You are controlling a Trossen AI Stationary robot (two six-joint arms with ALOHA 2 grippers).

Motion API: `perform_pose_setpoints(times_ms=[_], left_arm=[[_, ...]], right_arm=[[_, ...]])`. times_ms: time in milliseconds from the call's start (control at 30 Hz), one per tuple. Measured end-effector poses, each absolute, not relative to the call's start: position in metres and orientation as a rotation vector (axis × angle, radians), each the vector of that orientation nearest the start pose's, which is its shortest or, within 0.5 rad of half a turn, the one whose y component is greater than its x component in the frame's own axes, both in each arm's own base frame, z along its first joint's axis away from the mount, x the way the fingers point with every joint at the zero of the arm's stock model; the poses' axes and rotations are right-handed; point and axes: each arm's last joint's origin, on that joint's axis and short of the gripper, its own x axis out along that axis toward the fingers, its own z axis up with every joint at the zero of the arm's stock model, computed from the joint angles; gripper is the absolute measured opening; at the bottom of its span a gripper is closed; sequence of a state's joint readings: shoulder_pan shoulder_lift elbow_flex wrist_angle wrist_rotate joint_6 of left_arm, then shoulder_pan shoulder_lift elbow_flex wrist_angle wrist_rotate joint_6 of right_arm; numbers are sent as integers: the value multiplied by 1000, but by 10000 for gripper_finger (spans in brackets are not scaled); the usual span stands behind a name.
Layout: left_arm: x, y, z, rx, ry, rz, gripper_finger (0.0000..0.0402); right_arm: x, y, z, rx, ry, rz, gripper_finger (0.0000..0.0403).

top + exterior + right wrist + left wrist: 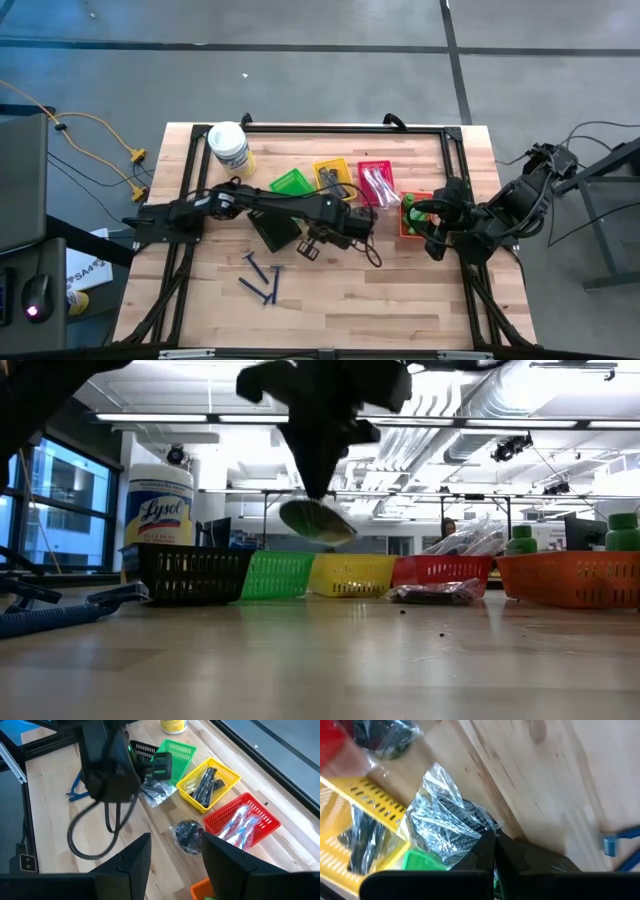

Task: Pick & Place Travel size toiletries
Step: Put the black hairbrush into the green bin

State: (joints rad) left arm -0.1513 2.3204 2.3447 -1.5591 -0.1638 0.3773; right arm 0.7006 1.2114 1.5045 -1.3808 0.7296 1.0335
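Observation:
My left gripper (pixel 318 240) hangs over the table's middle, shut on a clear bag with a dark round piece (pixel 447 827). A second bagged dark piece (pixel 187 835) lies flat on the wood near the red basket (pixel 240 822). Dark grey strips fill the yellow basket (pixel 207 782), and clear-white packets lie in the red one. Green bottles (pixel 520 540) stand in the orange basket (pixel 570 580). Blue razors (pixel 260 277) lie on the table toward its near edge. My right gripper (pixel 172 860) is open, at the orange basket near the table's right edge, holding nothing. My left gripper pinches the clear bag's crinkled plastic (pixel 475 832) between its two shut fingers (pixel 487 852), coming from above and pointing down. The bag (pixel 315 520) hangs tilted below the fingers, lifted clear of the table.
Black (pixel 190 573), green (pixel 280 575), yellow, red and orange baskets stand in a row across the table's far half. A large white Lysol tub (pixel 230 148) stands at the far left. A black frame (pixel 320 128) borders the tabletop. Bare wood lies toward the near edge.

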Motion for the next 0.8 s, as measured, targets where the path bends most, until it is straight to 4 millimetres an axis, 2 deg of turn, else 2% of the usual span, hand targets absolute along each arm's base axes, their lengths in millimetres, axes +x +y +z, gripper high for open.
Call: perform_pose_setpoints(times_ms=[133, 367, 533, 800], left_arm=[[435, -62, 282, 508, 1491, -246, 0], [426, -61, 301, 364, 1429, -372, 0], [427, -46, 303, 291, 1421, -385, 0], [422, -16, 317, 228, 1390, -350, 0]], right_arm=[[155, 105, 400, 254, 689, -417, 164], [155, 105, 400, 254, 688, -418, 164], [155, 105, 400, 249, 687, -417, 164], [155, 105, 400, 245, 688, -416, 164]])
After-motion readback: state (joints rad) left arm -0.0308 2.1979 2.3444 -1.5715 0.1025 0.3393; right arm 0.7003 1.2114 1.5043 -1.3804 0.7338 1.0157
